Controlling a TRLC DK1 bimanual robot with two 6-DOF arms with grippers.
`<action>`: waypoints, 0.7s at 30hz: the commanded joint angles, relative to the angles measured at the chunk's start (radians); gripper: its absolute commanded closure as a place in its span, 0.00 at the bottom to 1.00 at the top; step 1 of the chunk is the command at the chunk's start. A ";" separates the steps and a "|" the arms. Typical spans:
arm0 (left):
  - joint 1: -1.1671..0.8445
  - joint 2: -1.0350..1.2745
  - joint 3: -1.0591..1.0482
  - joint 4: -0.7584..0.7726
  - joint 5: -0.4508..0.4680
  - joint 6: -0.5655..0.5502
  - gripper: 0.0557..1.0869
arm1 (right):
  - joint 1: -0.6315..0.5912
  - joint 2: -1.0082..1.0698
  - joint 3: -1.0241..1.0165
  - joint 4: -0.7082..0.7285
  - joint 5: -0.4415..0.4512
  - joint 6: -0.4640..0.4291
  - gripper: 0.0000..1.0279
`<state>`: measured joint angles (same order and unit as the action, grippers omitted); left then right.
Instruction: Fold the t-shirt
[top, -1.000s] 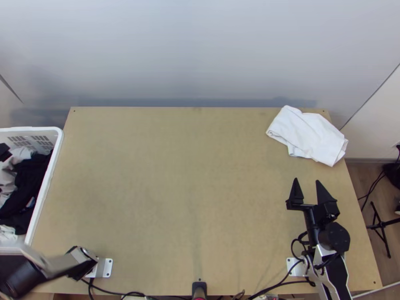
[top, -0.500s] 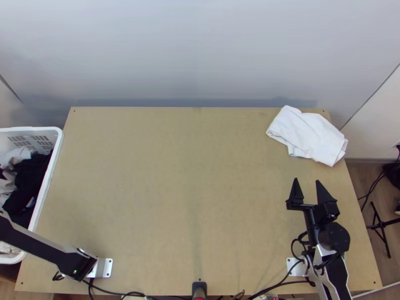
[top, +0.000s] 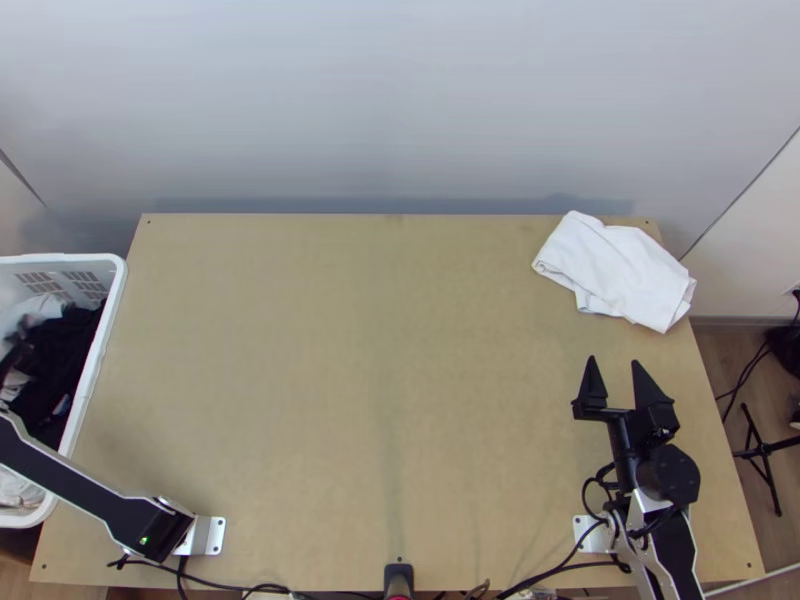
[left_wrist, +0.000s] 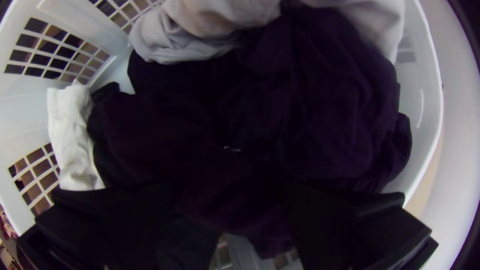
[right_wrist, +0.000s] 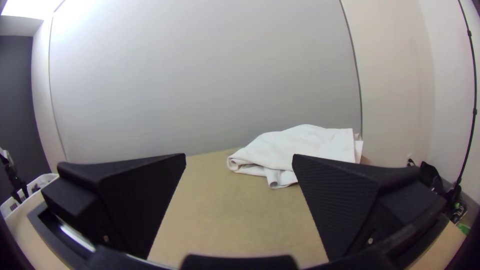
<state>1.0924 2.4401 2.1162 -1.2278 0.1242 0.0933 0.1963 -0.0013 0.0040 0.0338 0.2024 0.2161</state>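
1. Hanging open, seemingly empty, the left gripper (left_wrist: 229, 186) is risking double-grabbing.
2. Dark purple cloth (left_wrist: 320, 100), maybe the t-shirt (left_wrist: 330, 115), is overlapping grey cloth (left_wrist: 185, 42): white plastic basket (top: 98, 350), nine o'clock.
3. Right gripper (right_wrist: 240, 155) is gaping, empty.

Table (top: 380, 400) — smooth matt wood | basket (left_wrist: 425, 85) — glossy plastic | white cloth (right_wrist: 300, 145): matt, creased

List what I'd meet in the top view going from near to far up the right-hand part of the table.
The right arm's mounting plate → the open right gripper → the crumpled white cloth at the table's far right corner → the pale grey wall.
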 joint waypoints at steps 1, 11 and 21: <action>0.001 0.051 0.008 0.117 0.015 0.017 0.81 | 0.000 0.000 -0.001 0.000 0.000 0.000 0.04; 0.014 -0.220 0.122 0.392 0.135 -0.012 0.96 | 0.000 0.000 0.001 0.000 0.000 0.000 0.04; -0.037 -0.595 0.119 0.465 0.305 -0.168 0.97 | 0.000 0.001 -0.001 0.000 0.000 0.000 0.04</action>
<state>1.0882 2.0666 2.2295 -0.8116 0.3332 0.0013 0.1963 -0.0013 0.0036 0.0334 0.2024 0.2161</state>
